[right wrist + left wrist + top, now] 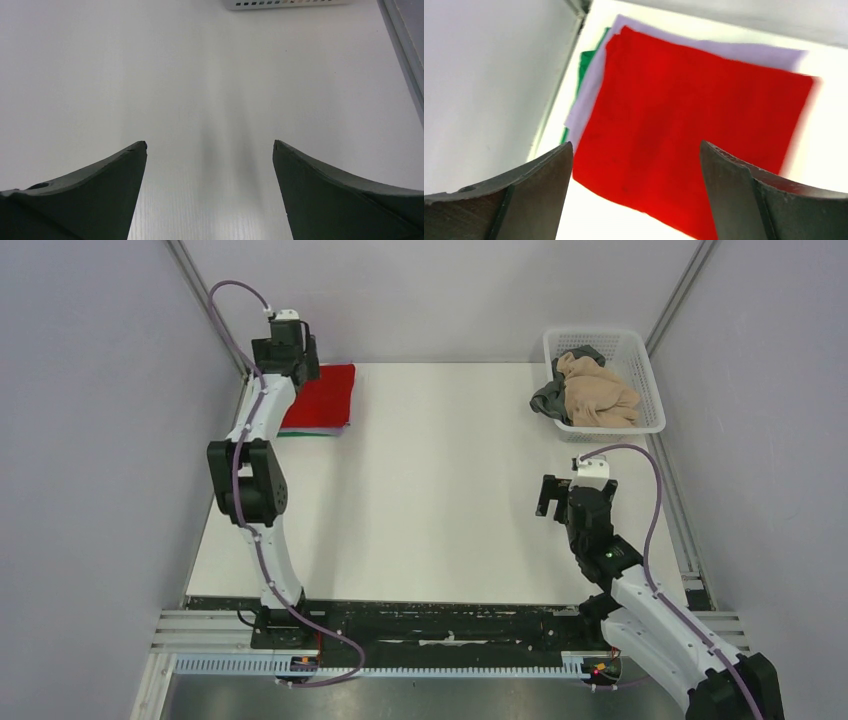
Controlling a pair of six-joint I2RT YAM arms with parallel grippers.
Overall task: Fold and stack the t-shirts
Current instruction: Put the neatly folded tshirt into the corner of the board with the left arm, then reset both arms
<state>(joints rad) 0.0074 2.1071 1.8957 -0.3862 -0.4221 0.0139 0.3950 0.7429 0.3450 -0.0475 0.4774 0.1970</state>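
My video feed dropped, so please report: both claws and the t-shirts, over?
Left claw open above stack: red t-shirt on lilac t-shirt on green t-shirt. Right claw open over table. Basket holds crumpled clothes; nothing blocks.

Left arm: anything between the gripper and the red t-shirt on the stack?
Nothing visible. The left gripper hangs open over the red t-shirt, which lies flat on top of the lilac t-shirt and the green t-shirt. Only open air shows between it and the cloth.

three stacked t-shirts (694, 125), one basket (652, 390) holding two garments (598, 395), two arms (255, 485).
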